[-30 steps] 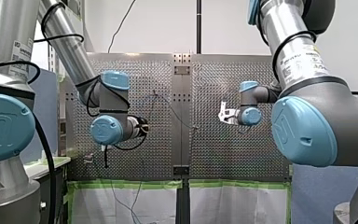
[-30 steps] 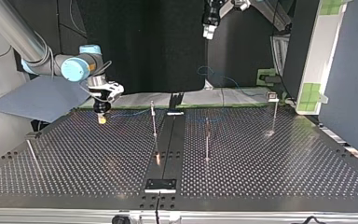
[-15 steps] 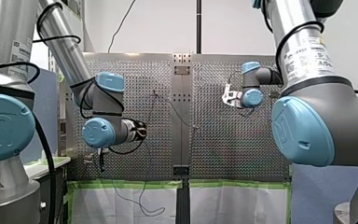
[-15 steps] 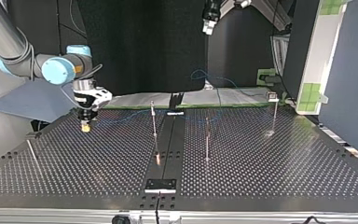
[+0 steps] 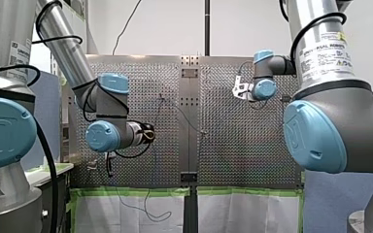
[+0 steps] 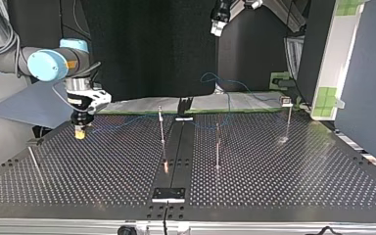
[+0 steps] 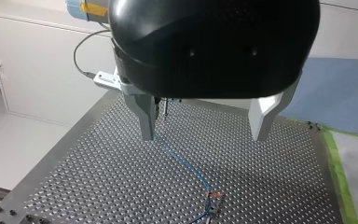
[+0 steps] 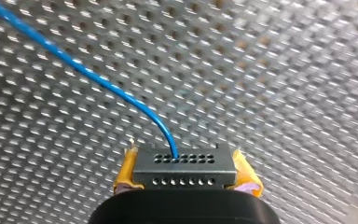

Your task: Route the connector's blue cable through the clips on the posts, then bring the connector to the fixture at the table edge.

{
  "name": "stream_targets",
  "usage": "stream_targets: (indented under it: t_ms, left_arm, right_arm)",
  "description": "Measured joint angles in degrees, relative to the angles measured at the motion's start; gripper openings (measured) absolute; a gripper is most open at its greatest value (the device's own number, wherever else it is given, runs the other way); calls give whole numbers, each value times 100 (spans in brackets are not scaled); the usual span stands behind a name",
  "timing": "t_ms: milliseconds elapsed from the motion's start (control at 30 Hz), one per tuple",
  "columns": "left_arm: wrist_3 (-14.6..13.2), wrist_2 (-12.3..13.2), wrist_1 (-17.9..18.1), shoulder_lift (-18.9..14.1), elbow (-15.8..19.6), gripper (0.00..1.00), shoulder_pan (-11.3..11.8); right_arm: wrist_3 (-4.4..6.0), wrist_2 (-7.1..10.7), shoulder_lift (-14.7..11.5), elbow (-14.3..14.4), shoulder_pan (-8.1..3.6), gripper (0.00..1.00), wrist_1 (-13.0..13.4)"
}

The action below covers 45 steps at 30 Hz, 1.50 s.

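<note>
In the right wrist view a black connector [image 8: 185, 168] sits between the yellow pads [image 8: 126, 170] of my right gripper, which is shut on it. A blue cable [image 8: 98, 81] leaves the connector's face and curves away over the perforated table. In the top view my right gripper [image 6: 80, 131] hangs just above the table at the far left, and the blue cable [image 6: 127, 119] trails from it toward the first post [image 6: 161, 125]. My left gripper [image 7: 204, 136] is open and empty, high above the cable [image 7: 182, 161] and a clip [image 7: 213, 205].
Two more thin posts [image 6: 218, 147] [image 6: 289, 120] stand at the top view's middle and right. A slanted rod [image 6: 33, 159] stands near the left edge. A black plate [image 6: 168, 194] lies at the near edge on the centre strip. Green-taped cloth [image 6: 254, 100] lies behind the table.
My right gripper has carried the connector toward the top view's left and a little nearer the table, drawing the cable along. My left arm has shifted only slightly, staying high.
</note>
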<state>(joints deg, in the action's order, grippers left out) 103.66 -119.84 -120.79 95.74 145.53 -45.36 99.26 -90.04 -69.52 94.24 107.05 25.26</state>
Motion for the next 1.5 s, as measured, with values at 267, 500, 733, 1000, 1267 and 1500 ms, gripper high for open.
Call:
stream_targets:
  t_ms: [267,500,733,1000,1267,1500]
  left_arm:
    - [20,0,76,-1,0,100,25]
    - [23,1,105,-1,0,100,53]
    - [23,2,107,0,-2,100,92]
    - [5,2,103,0,-19,100,147]
    - [-13,9,70,0,-42,100,206]
    - [-56,10,20,0,-102,100,267]
  right_arm:
    - [-92,-158,-330,106,-59,0,222]
    - [-221,-209,-134,129,-134,0,353]
    - [-369,-174,188,157,-362,0,631]
    - [-651,-62,576,160,-759,0,747]
    - [-830,58,653,156,-1146,0,802]
    - [-1073,325,653,59,-1473,0,773]
